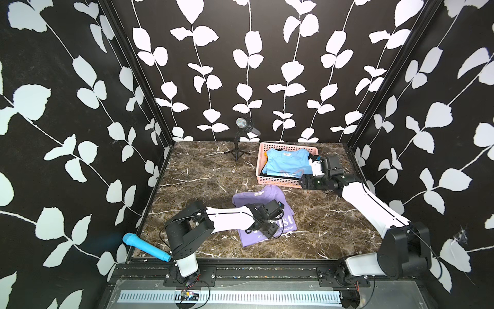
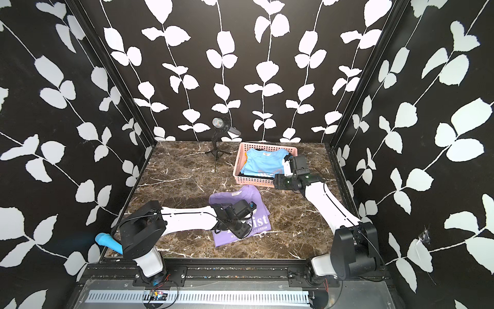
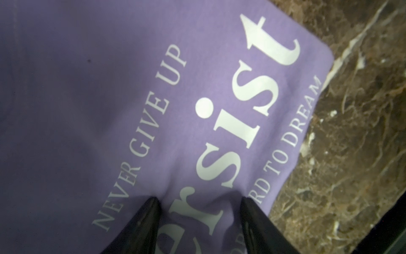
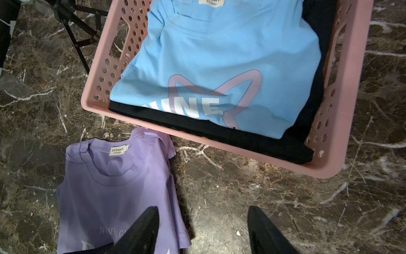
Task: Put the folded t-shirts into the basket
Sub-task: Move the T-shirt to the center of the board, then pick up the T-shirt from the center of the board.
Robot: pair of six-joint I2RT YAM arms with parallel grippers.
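left jaws, left wrist view: apart, tips pressed into purple shirt (image 3: 153, 99) either side of the "er" in its print; cloth puckers up between them.
risk, pinch: looks like a top-layer bite. Closing there may lift one ply, and the fold opens on the way up.
right jaws, right wrist view: apart, nothing between them, hanging over bare surface (image 4: 219, 187) between the purple shirt's collar end and basket (image 4: 327, 171).
basket load: light blue shirt (image 4: 219, 55) on top of black shirt (image 4: 252, 140); stack sits close to rim height.
risk, fit: little headroom left, so a fourth shirt dropped off-centre could hang over the rim or slide out.
both top views: purple shirt (image 1: 248, 198) lies flat on the surface just in front of the basket (image 1: 278, 183). yellow edge (image 1: 265, 156) shows under the blue. left arm (image 1: 230, 216) reaches across the shirt.
risk, path: right arm (image 2: 328, 203) sits at the basket's near right corner. A straight carry could clip it or shove the basket.
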